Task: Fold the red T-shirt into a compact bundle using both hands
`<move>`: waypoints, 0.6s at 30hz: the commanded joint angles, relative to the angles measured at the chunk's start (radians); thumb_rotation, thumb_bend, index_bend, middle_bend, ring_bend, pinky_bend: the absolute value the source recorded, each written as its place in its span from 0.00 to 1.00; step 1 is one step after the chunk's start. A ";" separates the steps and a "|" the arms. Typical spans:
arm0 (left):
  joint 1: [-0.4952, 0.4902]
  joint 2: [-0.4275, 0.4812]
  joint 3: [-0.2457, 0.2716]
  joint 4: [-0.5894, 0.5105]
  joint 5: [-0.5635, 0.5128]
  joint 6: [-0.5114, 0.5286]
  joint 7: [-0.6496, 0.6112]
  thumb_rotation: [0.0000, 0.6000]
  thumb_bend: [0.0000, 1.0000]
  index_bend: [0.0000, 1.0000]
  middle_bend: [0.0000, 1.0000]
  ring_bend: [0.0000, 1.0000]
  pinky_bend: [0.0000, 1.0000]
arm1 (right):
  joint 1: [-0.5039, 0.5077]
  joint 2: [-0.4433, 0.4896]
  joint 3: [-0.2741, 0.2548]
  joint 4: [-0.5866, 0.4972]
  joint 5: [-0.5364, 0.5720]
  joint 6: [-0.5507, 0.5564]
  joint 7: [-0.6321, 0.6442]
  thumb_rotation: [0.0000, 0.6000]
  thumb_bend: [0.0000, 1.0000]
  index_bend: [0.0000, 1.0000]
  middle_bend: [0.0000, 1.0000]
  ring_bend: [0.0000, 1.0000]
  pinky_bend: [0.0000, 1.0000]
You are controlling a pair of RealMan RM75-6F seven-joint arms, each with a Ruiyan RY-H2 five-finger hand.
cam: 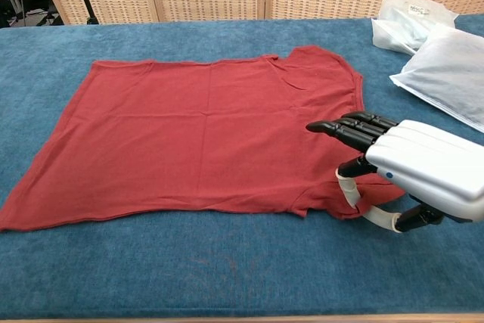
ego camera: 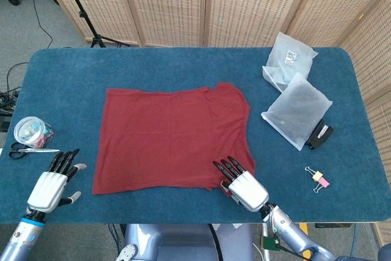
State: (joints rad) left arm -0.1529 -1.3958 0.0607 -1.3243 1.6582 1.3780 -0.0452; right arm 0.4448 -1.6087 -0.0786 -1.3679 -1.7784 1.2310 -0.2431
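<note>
The red T-shirt point(ego camera: 171, 139) lies spread flat on the blue table point(ego camera: 183, 65), its neckline toward the right; the chest view shows the T-shirt point(cam: 204, 134) too. My right hand point(ego camera: 241, 183) is at its near right corner, fingers stretched out over the cloth. In the chest view the right hand point(cam: 408, 168) has its thumb down by the shirt's hem, with the corner pinched between thumb and finger. My left hand point(ego camera: 54, 181) shows only in the head view. It is over the table left of the shirt's near left corner, fingers spread, holding nothing.
Two clear plastic bags point(ego camera: 287, 59) point(ego camera: 297, 109) lie at the right, with a black clip-like object point(ego camera: 319, 136) and a small binder clip point(ego camera: 320, 179) nearer the edge. A jar point(ego camera: 29, 131) and scissors point(ego camera: 30, 150) sit at the far left, close to my left hand.
</note>
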 commanded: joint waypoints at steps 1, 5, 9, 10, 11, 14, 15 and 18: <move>-0.022 -0.039 0.017 0.042 0.007 -0.041 -0.033 1.00 0.19 0.32 0.00 0.00 0.00 | 0.001 -0.001 -0.001 0.000 0.001 -0.002 0.002 1.00 0.54 0.61 0.00 0.00 0.00; -0.031 -0.096 0.026 0.107 0.027 -0.035 -0.061 1.00 0.20 0.32 0.00 0.00 0.00 | 0.001 -0.002 0.000 -0.007 0.007 -0.003 0.009 1.00 0.54 0.61 0.00 0.00 0.00; -0.035 -0.133 0.032 0.149 0.033 -0.031 -0.108 1.00 0.20 0.32 0.00 0.00 0.00 | -0.002 -0.006 -0.002 -0.011 0.015 -0.005 0.022 1.00 0.54 0.61 0.00 0.00 0.00; -0.036 -0.140 0.034 0.157 0.032 -0.034 -0.119 1.00 0.21 0.33 0.00 0.00 0.00 | -0.001 -0.007 -0.002 -0.009 0.015 -0.006 0.021 1.00 0.54 0.61 0.00 0.00 0.00; -0.038 -0.146 0.037 0.163 0.032 -0.037 -0.125 1.00 0.21 0.33 0.00 0.00 0.00 | -0.001 -0.009 -0.002 -0.007 0.015 -0.006 0.019 1.00 0.54 0.61 0.00 0.00 0.00; -0.040 -0.157 0.041 0.175 0.030 -0.039 -0.122 1.00 0.24 0.34 0.00 0.00 0.00 | 0.000 -0.009 -0.002 -0.008 0.016 -0.007 0.021 1.00 0.54 0.61 0.00 0.00 0.00; -0.040 -0.158 0.041 0.176 0.030 -0.040 -0.120 1.00 0.24 0.34 0.00 0.00 0.00 | 0.000 -0.008 0.000 -0.009 0.017 -0.005 0.021 1.00 0.54 0.61 0.00 0.00 0.00; -0.040 -0.164 0.046 0.186 0.024 -0.044 -0.119 1.00 0.25 0.34 0.00 0.00 0.00 | 0.001 -0.005 0.004 -0.013 0.022 -0.004 0.023 1.00 0.54 0.61 0.00 0.00 0.00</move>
State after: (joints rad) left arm -0.1932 -1.5583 0.1051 -1.1405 1.6837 1.3363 -0.1646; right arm 0.4455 -1.6142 -0.0759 -1.3805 -1.7579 1.2269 -0.2198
